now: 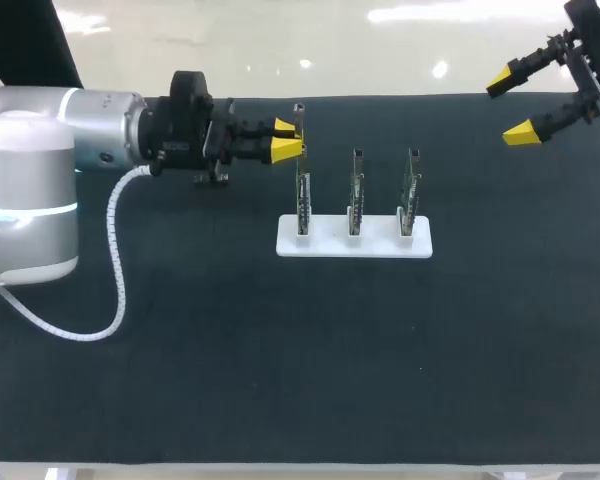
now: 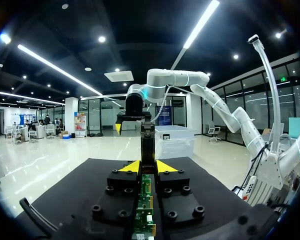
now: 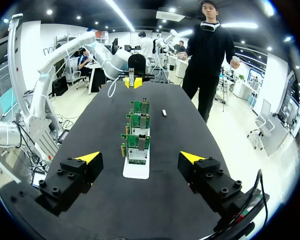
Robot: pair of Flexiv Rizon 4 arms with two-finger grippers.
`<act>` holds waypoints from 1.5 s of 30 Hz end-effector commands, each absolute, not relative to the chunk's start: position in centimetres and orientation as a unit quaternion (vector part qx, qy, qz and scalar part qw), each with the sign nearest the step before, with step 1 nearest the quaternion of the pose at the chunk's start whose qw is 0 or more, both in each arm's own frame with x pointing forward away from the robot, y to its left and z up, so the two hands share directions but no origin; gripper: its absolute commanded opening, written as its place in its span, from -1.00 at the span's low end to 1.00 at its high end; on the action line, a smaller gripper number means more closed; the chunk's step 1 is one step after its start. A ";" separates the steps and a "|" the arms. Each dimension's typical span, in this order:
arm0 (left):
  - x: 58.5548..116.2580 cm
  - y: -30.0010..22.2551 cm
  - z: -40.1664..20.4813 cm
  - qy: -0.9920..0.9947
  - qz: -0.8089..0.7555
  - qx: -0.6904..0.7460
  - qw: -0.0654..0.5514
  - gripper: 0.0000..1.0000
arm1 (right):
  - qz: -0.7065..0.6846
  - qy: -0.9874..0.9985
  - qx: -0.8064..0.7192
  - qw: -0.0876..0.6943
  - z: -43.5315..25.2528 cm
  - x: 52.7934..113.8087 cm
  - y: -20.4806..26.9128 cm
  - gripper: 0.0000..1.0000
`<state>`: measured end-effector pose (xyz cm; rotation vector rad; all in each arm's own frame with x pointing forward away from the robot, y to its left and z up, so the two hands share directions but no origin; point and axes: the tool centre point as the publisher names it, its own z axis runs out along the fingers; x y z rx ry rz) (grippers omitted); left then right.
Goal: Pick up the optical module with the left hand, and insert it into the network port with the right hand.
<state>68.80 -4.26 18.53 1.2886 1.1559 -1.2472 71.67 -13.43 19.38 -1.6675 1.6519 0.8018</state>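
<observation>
Left wrist view is showing the dark, slim optical module (image 2: pixel 148 142) being pinched upright by the left gripper (image 2: pixel 148 166); the right gripper (image 3: pixel 140 157) is gaping wide, holding nothing.

Silver left arm (image 1: pixel 50 150), white coiled cable (image 1: pixel 117 268), black yellow-tipped left gripper (image 1: pixel 290 139).

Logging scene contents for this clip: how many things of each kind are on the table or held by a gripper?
green circuit boards: 3
white base: 1
optical module, in left gripper: 1
small pale loose piece on table: 1
Total: 6
</observation>
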 end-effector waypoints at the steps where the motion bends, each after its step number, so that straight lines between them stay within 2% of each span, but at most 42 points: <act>1: 68.3 -4.3 18.6 0.478 -0.507 0.526 0.488 -1.00 | 0.306 0.630 -0.636 0.324 19.4 71.7 -13.4 1.00; 23: 68.3 -4.3 18.6 0.478 -0.507 0.526 0.488 -1.00 | 0.314 0.626 -0.635 0.326 19.7 71.8 -13.2 1.00; 45: 68.3 -4.3 18.6 0.478 -0.507 0.526 0.488 -1.00 | 0.310 0.678 -0.584 0.322 24.6 71.3 0.1 1.00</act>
